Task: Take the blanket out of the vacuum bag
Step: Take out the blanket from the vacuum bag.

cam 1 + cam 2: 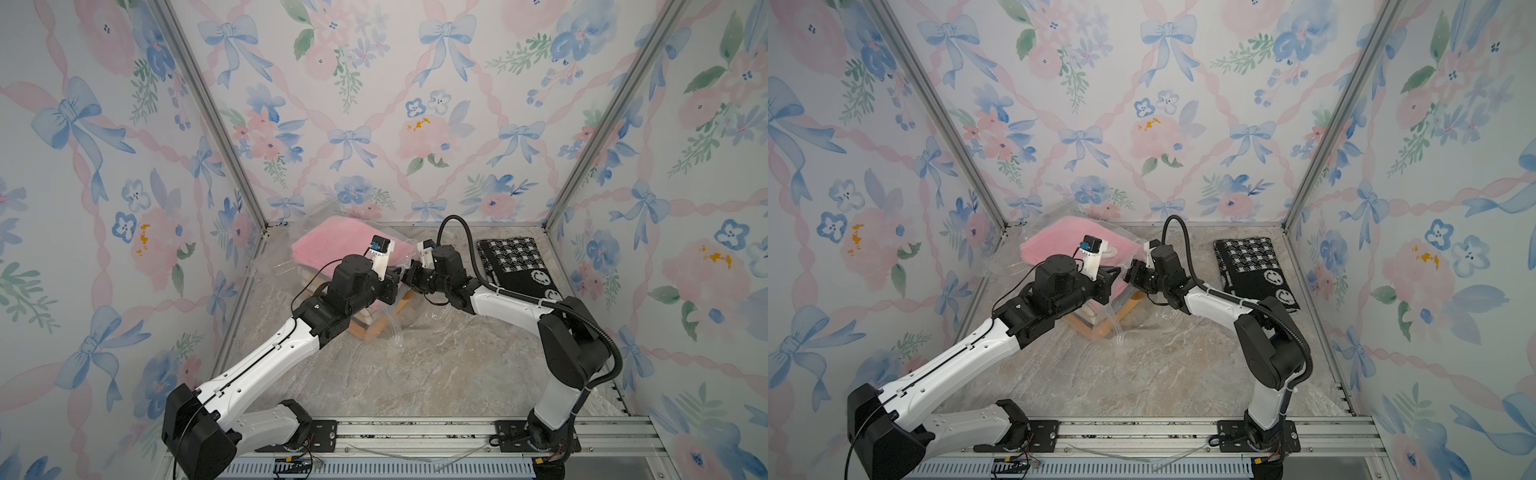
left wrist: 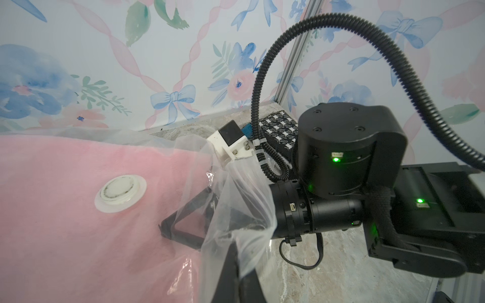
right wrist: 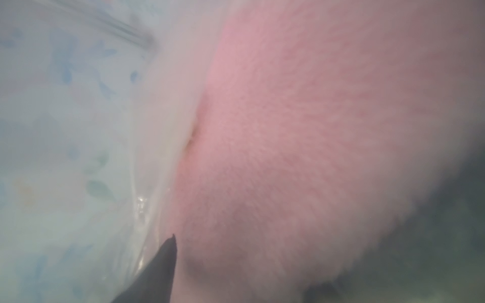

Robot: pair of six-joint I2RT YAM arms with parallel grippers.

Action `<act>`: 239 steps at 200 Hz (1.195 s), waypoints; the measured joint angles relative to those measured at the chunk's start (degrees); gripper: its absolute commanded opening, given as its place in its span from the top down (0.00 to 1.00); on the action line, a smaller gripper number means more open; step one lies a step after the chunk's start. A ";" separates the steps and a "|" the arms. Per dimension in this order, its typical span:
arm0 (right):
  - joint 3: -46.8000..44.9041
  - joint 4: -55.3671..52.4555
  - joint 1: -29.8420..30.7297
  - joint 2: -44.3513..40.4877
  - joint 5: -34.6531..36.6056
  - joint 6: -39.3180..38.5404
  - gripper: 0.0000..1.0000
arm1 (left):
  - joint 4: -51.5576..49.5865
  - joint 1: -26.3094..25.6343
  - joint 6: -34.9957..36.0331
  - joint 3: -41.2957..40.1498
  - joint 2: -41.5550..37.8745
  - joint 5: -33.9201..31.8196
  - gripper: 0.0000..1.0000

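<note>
Noting positions. In both top views the vacuum bag [image 1: 279, 266] [image 1: 1011, 270] lies on the marble tabletop [image 1: 415, 365], just left of frame centre, close to the back left corner of the enclosure. The pink blanket [image 1: 332, 241] [image 1: 1054, 241] is inside it, folded. The round white valve cap [image 2: 120, 192] sits on the bag's upper face, over the pink pile.

Left hand [image 1: 394, 277] is clenched. In the left wrist view loose film from the bag's end is gathered down between its dark fingers [image 2: 231, 275], so it is grasping the vacuum bag.

Right hand [image 1: 409, 276] faces the left hand at frame centre, nearly touching it, and reaches in under the film. In the right wrist view its fingers [image 3: 160, 267] stand apart with the blanket [image 3: 315, 131] bulging between them. Whether they pinch the pile I cannot tell; the view is fogged by plastic.

A black-and-white checked cloth [image 1: 515, 262] lies flat, right of centre, apart from the bag.
</note>
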 measured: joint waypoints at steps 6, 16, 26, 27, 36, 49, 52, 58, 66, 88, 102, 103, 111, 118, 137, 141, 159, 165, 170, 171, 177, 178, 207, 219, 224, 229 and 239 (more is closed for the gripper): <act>0.22 -0.13 0.00 0.15 0.00 0.04 0.42 | 0.04 0.00 0.02 -0.07 -0.07 0.00 1.00; 0.63 -0.48 0.02 0.33 -0.11 -0.02 0.46 | 0.07 0.00 0.00 -0.26 -0.22 0.02 1.00; 1.11 -0.68 0.11 0.57 -0.22 -0.15 0.48 | 0.04 0.00 0.00 -0.39 -0.33 0.02 1.00; 1.18 -0.70 0.13 0.61 -0.28 -0.22 0.48 | 0.04 0.00 0.00 -0.39 -0.33 0.02 1.00; 1.79 -1.27 0.31 0.94 -0.24 -0.31 0.48 | 0.04 0.00 0.00 -0.44 -0.37 0.02 1.00; 2.82 -2.80 0.63 1.09 0.02 -1.03 0.47 | 0.09 0.00 0.00 -0.61 -0.52 0.02 1.00; 3.04 -3.17 0.70 1.07 0.07 -1.20 0.47 | 0.11 0.00 0.00 -0.68 -0.59 0.02 1.00; 3.69 -4.20 0.90 1.07 0.15 -1.68 0.47 | 0.22 0.00 0.00 -0.79 -0.70 0.02 1.00; 4.46 -5.31 1.09 1.07 0.44 -2.32 0.47 | 0.33 0.02 0.00 -0.92 -0.85 0.02 1.00; 5.53 -7.41 1.49 1.07 0.98 -3.56 0.47 | 0.48 0.11 0.00 -0.96 -0.96 0.04 1.00; 5.84 -8.79 1.51 1.03 1.18 -4.28 0.47 | 0.48 0.11 0.00 -0.96 -0.96 0.02 1.00; 5.86 -8.85 1.51 1.03 1.20 -4.33 0.47 | 0.48 0.11 0.00 -0.96 -0.96 0.02 1.00; 6.03 -9.57 1.51 0.96 1.36 -4.74 0.47 | 0.48 0.11 0.00 -0.96 -0.96 0.04 1.00; 6.23 -10.27 1.51 0.83 1.40 -5.11 0.47 | 0.48 0.15 0.00 -0.98 -0.96 0.04 1.00; 6.75 -12.13 1.51 0.22 1.57 -5.92 0.47 | 0.50 0.33 0.00 -1.01 -0.96 0.04 1.00; 6.80 -12.37 1.51 0.04 1.57 -6.01 0.47 | 0.50 0.33 0.00 -1.01 -0.96 0.07 1.00; 6.88 -13.42 1.55 -0.92 1.57 -6.49 0.47 | 0.57 0.33 0.00 -1.05 -0.96 0.07 1.00; 6.93 -13.75 1.62 -1.27 1.57 -6.67 0.46 | 0.59 0.33 0.00 -1.07 -0.96 0.07 1.00; 7.04 -14.08 1.64 -1.49 1.57 -6.80 0.47 | 0.61 0.33 0.00 -1.07 -0.96 0.07 1.00; 7.06 -14.12 1.66 -1.51 1.57 -6.82 0.46 | 0.61 0.33 0.00 -1.07 -0.96 0.07 1.00; 7.41 -14.62 1.70 -1.66 1.60 -6.97 0.46 | 0.68 0.33 0.00 -1.07 -0.96 0.07 1.00; 7.45 -14.64 1.73 -1.66 1.57 -6.99 0.46 | 0.68 0.33 0.00 -1.07 -0.96 0.07 1.00; 8.79 -15.10 1.77 -1.66 1.46 -7.28 0.46 | 0.74 0.33 0.00 -1.07 -0.96 0.07 1.00; 9.27 -15.15 1.77 -1.64 1.27 -7.23 0.46 | 0.74 0.33 0.00 -1.07 -0.96 0.04 1.00; 9.44 -15.15 1.77 -1.64 1.18 -7.23 0.46 | 0.72 0.33 0.00 -1.07 -0.96 0.04 1.00; 9.55 -15.15 1.77 -1.64 1.09 -7.23 0.47 | 0.72 0.33 0.00 -1.07 -0.96 0.04 1.00; 9.73 -15.17 1.77 -1.64 0.92 -7.26 0.46 | 0.72 0.33 0.00 -1.07 -0.96 0.04 1.00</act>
